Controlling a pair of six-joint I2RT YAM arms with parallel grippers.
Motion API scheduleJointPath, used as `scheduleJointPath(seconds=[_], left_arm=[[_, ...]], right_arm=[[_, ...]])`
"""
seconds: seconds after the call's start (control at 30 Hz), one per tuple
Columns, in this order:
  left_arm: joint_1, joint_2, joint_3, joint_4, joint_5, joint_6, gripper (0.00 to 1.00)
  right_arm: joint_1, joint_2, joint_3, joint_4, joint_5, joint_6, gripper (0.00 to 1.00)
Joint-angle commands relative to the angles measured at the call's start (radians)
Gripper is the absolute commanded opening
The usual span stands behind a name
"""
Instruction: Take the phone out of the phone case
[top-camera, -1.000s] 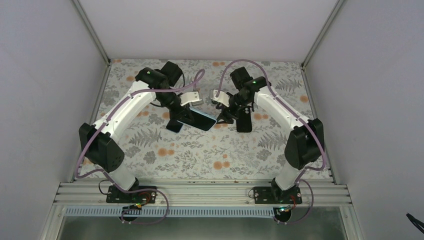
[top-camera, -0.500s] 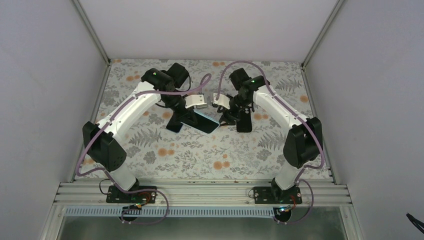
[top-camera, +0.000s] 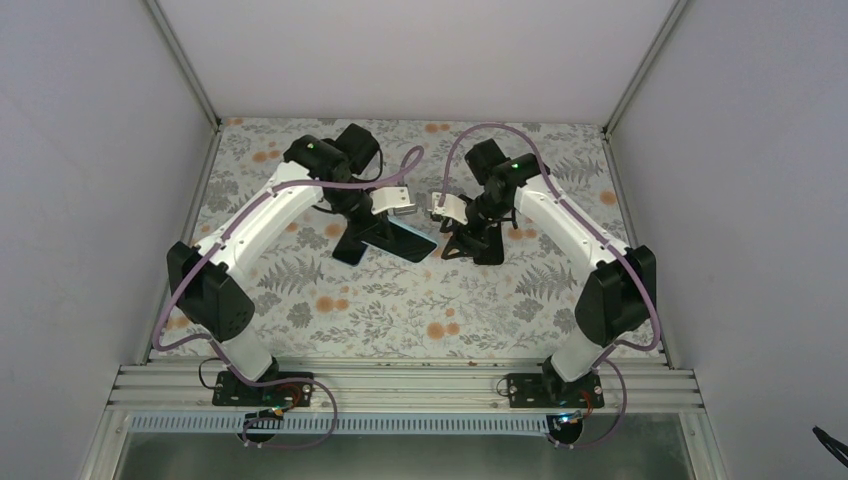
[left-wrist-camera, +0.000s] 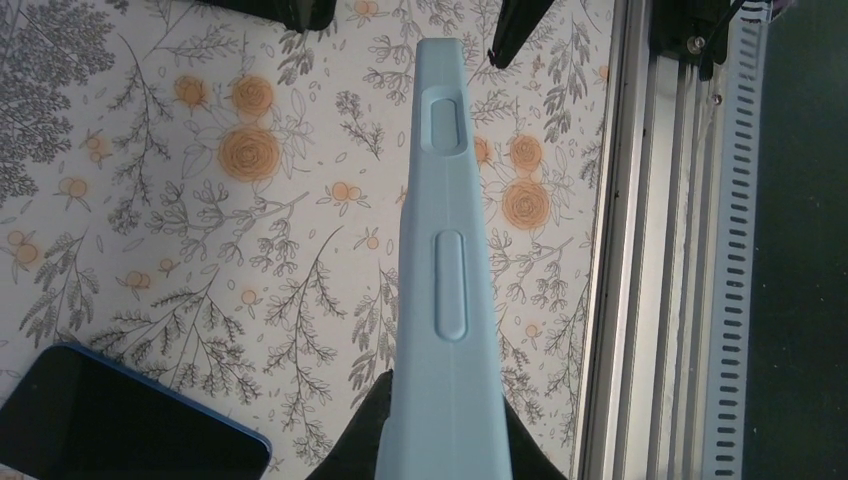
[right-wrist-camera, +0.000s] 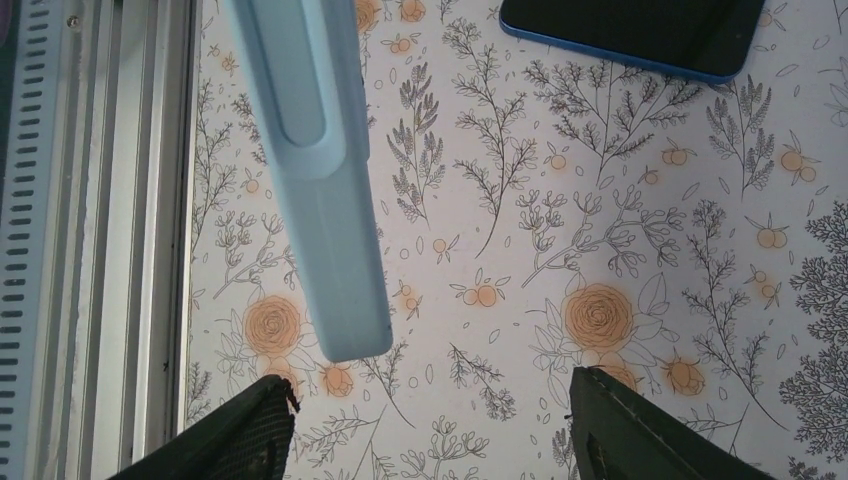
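1. Floral tablecloth (top-camera: 400, 310) inside a plain white-walled box, with a metal rail (top-camera: 400, 380) along the near edge.
2. The left gripper (left-wrist-camera: 441, 445) is clamped on the pale blue phone case (left-wrist-camera: 445, 250). It's holding the case edge-on up off the cloth, side buttons facing the wrist cam.
3. The phone (left-wrist-camera: 110, 420) is still in the case. Another phone is lying flat on the cloth, dark screen up, blue rim, apart from the case.
4. The right gripper (right-wrist-camera: 432, 385) is spread wide with nothing in it. The case's free end shows near one of its fingers, not pinched.

Left gripper (left-wrist-camera: 440, 440) clamped — right gripper (right-wrist-camera: 430, 395) spread wide, arms angled inward.
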Motion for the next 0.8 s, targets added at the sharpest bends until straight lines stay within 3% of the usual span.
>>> scheduleJointPath(seconds=[0.0,0.77], left_arm=[[-0.005,-0.002,0.048,0.012,0.041,-0.006,0.02],[-0.052,0.005,0.03,0.001,0.125,0.016,0.02]], right_arm=[[0.006,-0.01,-0.001,-0.01,-0.022,-0.015,0.68],[-0.002,0.087,0.044,0.006,-0.013,-0.038,0.6]])
